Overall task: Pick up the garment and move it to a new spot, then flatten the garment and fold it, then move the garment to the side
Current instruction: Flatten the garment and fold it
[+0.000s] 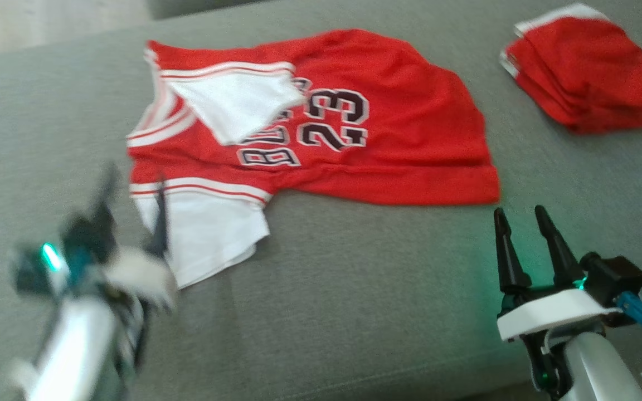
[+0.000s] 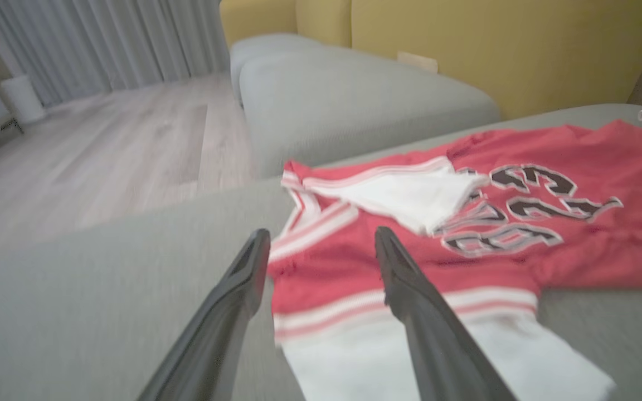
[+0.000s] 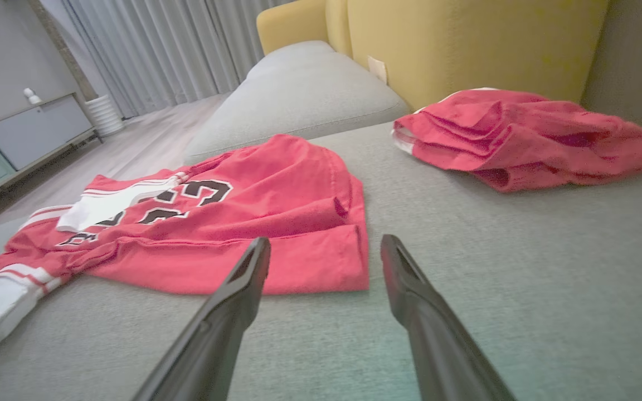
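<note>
A red jersey (image 1: 354, 122) with short white sleeves, white trim and a black-and-white number is spread across the middle of the grey upholstered sofa seat (image 1: 354, 312), its shoulder end towards the left edge and its hem towards the right. It is not yet flat. One white sleeve is turned over the lettering, the other white sleeve is turned out at the near left, and the hem appears doubled in a long fold along the near side. The flattening step is therefore judged to be in hand, and the folding not begun.

The left gripper (image 1: 134, 177) is seen (much blurred in the head view) just over the white turned-out sleeve. Its jaws are spread apart and nothing is held between them. This place is probably chosen because that sleeve must be pulled straight. The right gripper (image 1: 519, 210) is placed just beside the hem corner, towards the near edge, with its jaws open and empty as well, presumably ready to pull that end. A stack of folded red garments (image 1: 588, 72) is laid at the far right corner, well apart, which suggests where finished pieces are put.
</note>
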Motion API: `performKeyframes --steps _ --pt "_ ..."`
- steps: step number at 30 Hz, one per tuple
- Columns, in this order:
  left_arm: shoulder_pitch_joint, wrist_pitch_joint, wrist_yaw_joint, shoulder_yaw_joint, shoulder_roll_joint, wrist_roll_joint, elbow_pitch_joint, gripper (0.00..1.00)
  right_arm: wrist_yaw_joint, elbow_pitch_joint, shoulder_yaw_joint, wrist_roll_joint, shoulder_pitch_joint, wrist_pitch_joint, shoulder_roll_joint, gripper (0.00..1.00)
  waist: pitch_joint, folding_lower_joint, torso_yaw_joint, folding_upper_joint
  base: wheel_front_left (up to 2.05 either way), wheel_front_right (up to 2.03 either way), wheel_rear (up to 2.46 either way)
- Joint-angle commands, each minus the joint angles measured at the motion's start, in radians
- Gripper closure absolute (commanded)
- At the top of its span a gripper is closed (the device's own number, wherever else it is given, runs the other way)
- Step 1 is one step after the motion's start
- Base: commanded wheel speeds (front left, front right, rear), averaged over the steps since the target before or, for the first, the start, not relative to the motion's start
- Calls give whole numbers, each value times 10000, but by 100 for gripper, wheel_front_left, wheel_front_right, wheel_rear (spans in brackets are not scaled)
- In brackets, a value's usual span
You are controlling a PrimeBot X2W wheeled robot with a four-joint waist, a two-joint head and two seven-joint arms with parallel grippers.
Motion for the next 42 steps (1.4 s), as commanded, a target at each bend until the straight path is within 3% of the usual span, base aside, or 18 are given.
performKeyframes --steps 1,7,14,29,30,32,34,36,42 --pt "454 -51 50 497 -109 -261 -403 0 -9 -217 272 45 -67 -125 -1 0 -712 0 756 0 0 0 0" --pt "1840 -51 -138 411 -1010 -749 181 0 -9 -172 491 157 -152 -99 -29 0 -1004 0 1050 0 0 0 0" --pt "1939 -51 -452 652 -1867 -960 828 0 -9 -133 486 276 -19 -22 -289 0 -1159 0 1039 0 0 0 0" --pt "1110 -51 -593 982 -2317 -492 2711 0 -9 -450 570 -37 -73 177 -315 0 -851 0 678 0 0 0 0" --pt "1066 -51 -631 956 -2335 -469 2856 4 -9 -461 554 -41 -75 181 -319 0 -839 0 670 0 0 0 0" --pt "1013 -51 -809 918 -2395 -535 3116 45 -9 -477 511 -44 -73 179 -327 0 -826 0 660 0 0 0 0" --pt "944 -51 -920 848 -2436 -538 3375 59 -9 -487 478 -39 -68 176 -329 0 -831 0 655 0 0 0 0" --pt "889 -51 -999 817 -2478 -568 3593 100 -9 -487 464 -35 -63 175 -336 0 -847 0 649 0 0 0 0" --pt "712 -37 -1238 640 -2541 -631 4110 100 -9 -478 428 -7 -28 199 -384 0 -895 0 676 0 0 0 0"
